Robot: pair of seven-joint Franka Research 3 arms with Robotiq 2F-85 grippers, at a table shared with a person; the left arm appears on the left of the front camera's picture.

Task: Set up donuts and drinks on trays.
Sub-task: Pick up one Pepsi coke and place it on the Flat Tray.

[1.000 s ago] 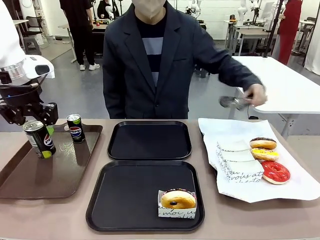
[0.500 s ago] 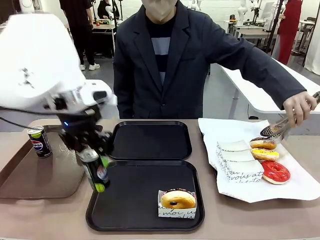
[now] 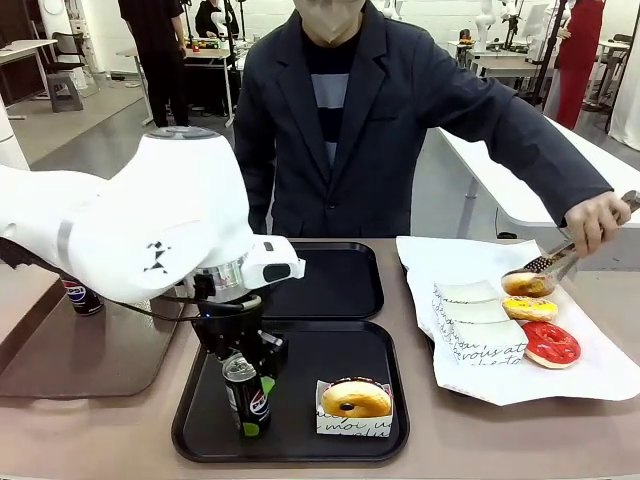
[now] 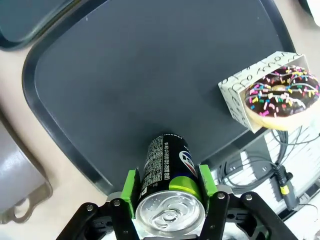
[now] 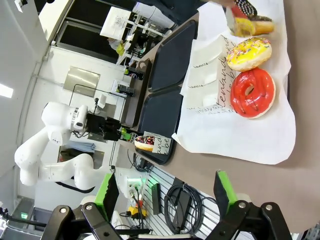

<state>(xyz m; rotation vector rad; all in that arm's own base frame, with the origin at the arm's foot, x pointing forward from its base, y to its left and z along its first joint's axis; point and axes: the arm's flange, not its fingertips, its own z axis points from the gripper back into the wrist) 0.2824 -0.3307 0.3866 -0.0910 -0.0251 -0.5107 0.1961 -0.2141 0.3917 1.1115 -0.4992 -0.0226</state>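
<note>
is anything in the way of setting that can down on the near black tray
Nothing visible. The left gripper holds the can over a bare stretch of the near tray; the donut sits apart, at its right corner.

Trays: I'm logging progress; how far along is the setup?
Done: one sprinkled donut in its holder sits on the near tray. In hand: the left gripper holds a can over that tray; the person's tongs grip a chocolate donut. Left: the far tray is bare, two more cans stand on the brown tray, a yellow donut and a red donut lie on paper.
</note>
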